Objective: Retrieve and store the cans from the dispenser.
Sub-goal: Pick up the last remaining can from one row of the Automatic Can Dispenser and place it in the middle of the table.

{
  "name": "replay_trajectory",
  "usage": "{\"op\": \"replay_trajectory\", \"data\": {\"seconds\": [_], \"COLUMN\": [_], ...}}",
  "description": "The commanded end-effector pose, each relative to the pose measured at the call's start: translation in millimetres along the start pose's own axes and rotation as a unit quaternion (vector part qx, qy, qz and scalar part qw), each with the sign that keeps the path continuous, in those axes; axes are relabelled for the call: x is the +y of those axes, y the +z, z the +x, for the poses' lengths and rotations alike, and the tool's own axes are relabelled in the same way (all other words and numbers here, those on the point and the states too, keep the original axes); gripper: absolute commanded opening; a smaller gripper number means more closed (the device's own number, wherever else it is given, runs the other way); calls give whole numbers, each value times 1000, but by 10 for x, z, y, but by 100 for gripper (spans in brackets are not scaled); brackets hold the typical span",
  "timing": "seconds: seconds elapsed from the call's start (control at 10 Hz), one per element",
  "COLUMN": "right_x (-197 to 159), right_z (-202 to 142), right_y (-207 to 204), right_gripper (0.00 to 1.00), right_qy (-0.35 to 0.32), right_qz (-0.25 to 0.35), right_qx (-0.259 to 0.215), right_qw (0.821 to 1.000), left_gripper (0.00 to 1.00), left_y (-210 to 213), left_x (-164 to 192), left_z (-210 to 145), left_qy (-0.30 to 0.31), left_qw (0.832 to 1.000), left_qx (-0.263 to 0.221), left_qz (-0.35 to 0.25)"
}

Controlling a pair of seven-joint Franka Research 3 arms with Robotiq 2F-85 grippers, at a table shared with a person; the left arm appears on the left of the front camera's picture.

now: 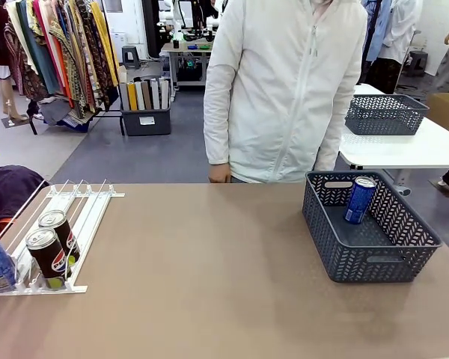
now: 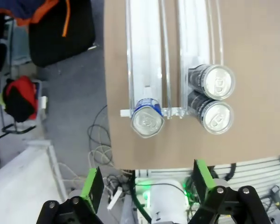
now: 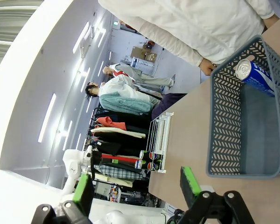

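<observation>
- The blue can (image 2: 147, 122) stands upright at the front stop of the dispenser (image 2: 144, 56), on the left side of the desk (image 2: 252, 37). Its silver top faces the left fingers (image 2: 92, 185), so its long axis runs along their approach line.
- It lies straight ahead, centred between those fingers; the left arm is nearer.
- Two black cans (image 2: 217, 116) fill the neighbouring lane.
- Left fingers: wide apart, empty.
- Right fingers (image 3: 189, 182): wide apart, empty, near the basket (image 3: 233, 116).
</observation>
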State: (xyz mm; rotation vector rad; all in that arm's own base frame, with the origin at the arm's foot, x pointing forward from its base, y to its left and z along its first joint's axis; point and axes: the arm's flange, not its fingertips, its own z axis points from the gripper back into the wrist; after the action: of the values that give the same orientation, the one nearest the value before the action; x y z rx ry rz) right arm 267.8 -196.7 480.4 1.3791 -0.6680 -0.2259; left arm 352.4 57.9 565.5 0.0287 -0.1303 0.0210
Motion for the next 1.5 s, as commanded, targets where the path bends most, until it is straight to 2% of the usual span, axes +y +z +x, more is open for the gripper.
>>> {"op": "replay_trajectory", "data": {"seconds": [0.0, 0.1, 0.2, 0.3, 0.5, 0.8, 0.9, 1.0, 1.4], "right_x": [30, 30, 30, 30, 30, 30, 30, 30, 30], "right_z": [32, 32, 32, 32, 32, 32, 32, 32, 32], "right_y": [-2, -2, -2, -2, -2, -2, -2, -2, -2], "right_gripper": [100, 100, 100, 100, 100, 100, 100, 100, 100], "right_qy": [5, 5, 5, 5, 5, 5, 5, 5, 5], "right_qz": [10, 10, 10, 10, 10, 10, 10, 10, 10], "right_qx": [-5, -5, -5, -5, -5, -5, -5, -5, -5], "right_qw": [1000, 1000, 1000, 1000, 1000, 1000, 1000, 1000, 1000], "left_gripper": [100, 100, 100, 100, 100, 100, 100, 100, 100], "left_y": [6, 0, -135, -336, -678, -1043, -1142, -1276, -1531], "left_x": [50, 0, -23, -40, 27, 89, 94, 82, 66], "left_z": [2, 0, 63, 43, -83, -118, -104, -28, 87], "left_qy": [-10, 0, 19, 15, 50, 98, 107, 130, 133], "left_qw": [999, 1000, 999, 999, 997, 993, 991, 989, 986], "left_qx": [-12, 0, -25, -20, -19, 31, 32, 32, 86], "left_qz": [-29, 0, -12, -35, -54, -61, -75, -59, -51]}}
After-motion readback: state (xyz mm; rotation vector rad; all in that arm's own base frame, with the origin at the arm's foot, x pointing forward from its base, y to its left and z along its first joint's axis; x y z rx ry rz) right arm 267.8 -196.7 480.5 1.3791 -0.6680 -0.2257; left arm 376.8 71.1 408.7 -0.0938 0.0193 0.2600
